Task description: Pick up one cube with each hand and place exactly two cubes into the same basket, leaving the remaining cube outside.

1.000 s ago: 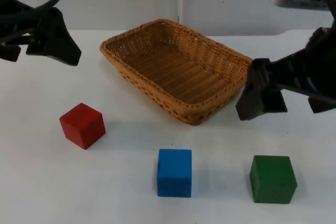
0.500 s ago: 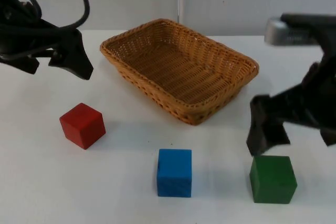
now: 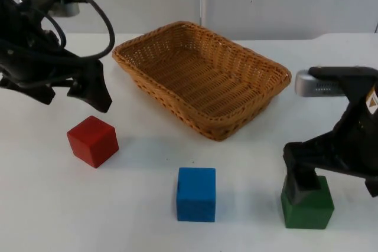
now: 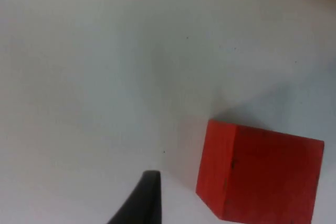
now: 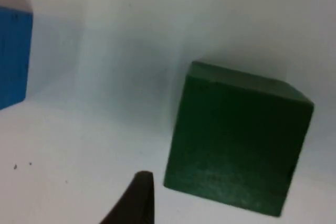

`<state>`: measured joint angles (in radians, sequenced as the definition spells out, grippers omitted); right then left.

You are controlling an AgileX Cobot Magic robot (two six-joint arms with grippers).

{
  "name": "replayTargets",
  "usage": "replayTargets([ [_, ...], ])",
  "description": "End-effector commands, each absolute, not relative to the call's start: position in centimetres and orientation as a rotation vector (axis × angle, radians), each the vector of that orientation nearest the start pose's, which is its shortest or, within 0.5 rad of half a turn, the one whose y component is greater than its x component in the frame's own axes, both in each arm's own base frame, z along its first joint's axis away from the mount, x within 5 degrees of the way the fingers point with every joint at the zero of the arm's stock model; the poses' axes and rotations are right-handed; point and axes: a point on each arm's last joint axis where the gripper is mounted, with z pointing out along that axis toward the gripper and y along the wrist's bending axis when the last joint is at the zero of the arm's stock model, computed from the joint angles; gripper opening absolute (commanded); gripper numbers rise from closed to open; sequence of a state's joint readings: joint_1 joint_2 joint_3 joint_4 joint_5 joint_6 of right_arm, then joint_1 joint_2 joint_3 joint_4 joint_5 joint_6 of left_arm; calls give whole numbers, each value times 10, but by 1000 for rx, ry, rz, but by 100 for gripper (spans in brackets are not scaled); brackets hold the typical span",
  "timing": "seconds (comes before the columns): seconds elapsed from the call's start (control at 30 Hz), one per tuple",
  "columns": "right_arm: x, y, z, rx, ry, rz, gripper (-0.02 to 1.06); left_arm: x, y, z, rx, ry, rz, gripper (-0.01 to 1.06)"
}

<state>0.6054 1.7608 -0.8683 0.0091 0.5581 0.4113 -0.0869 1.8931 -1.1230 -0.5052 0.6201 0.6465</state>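
Left claw (image 3: 97, 95): poised just above and behind the red cube, not touching it. From the top view I cannot tell whether it is open or closed.
Left wrist view: one black fingertip (image 4: 139, 203) stands just beside the red cube (image 4: 260, 174), with bare white worktop (image 4: 105, 66) between them.
Red cube (image 3: 93, 141): sitting on the worktop (image 3: 71, 205) at the left, well apart from the basket, turned so a corner faces the camera.
Right claw (image 3: 302, 182): still above the green cube, coming down towards it, its black finger overlapping the cube's top rear edge in the top view. It is spread open.
Right wrist view: a black fingertip (image 5: 134, 200) shows close beside the green cube (image 5: 236, 158), and the blue cube's edge (image 5: 13, 56) shows off to one side.
Green cube (image 3: 307, 203): on the worktop at the front right, outside the basket, flat on its base.
Blue cube (image 3: 196, 193): front and centre on the worktop, between the red and green cubes, no claw near it.
Basket (image 3: 201, 78): woven wicker, rectangular, set at an angle behind the cubes, with no cube inside.
Score so far: all three cubes are outside the basket.
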Motion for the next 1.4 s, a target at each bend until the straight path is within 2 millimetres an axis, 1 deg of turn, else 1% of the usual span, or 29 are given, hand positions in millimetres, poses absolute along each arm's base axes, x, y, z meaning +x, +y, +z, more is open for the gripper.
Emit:
replayTargets([
  [0.0, 253, 174, 135, -244, 2915, 201, 105, 365, -59, 148, 516, 2730, -349, 105],
  [0.03, 253, 174, 135, -244, 2915, 201, 105, 365, -59, 148, 516, 2730, -349, 105],
  [0.17, 258, 178, 128, -238, 2917, 200, 105, 371, -59, 131, 520, 2768, -357, 105],
  [0.2, 258, 178, 128, -238, 2917, 200, 105, 371, -59, 131, 520, 2768, -357, 105],
  [0.3, 269, 187, 124, -241, 2907, 207, 105, 374, -59, 119, 514, 2789, -354, 105],
  [0.37, 273, 190, 121, -241, 2911, 205, 105, 374, -59, 110, 539, 2803, -349, 105],
  [0.5, 276, 191, 117, -241, 2910, 205, 105, 374, -58, 103, 554, 2812, -342, 105],
  [0.7, 276, 191, 114, -242, 2920, 198, 105, 375, -57, 98, 562, 2810, -328, 105],
  [0.83, 276, 191, 107, -242, 2930, 190, 105, 375, -57, 88, 586, 2826, -328, 105],
  [0.97, 276, 192, 106, -242, 2929, 191, 105, 374, -57, 80, 584, 2846, -335, 105],
  [1.2, 276, 191, 106, -245, 2932, 186, 105, 374, -57, 78, 581, 2849, -336, 105],
  [1.27, 276, 191, 106, -246, 2937, 183, 102, 374, -57, 78, 581, 2849, -336, 105],
  [1.3, 276, 191, 106, -246, 2938, 182, 97, 374, -58, 78, 575, 2849, -340, 105],
  [1.33, 276, 191, 106, -246, 2938, 182, 97, 374, -58, 78, 575, 2849, -340, 105],
  [1.37, 275, 191, 106, -246, 2943, 179, 88, 374, -58, 78, 575, 2849, -340, 105],
])
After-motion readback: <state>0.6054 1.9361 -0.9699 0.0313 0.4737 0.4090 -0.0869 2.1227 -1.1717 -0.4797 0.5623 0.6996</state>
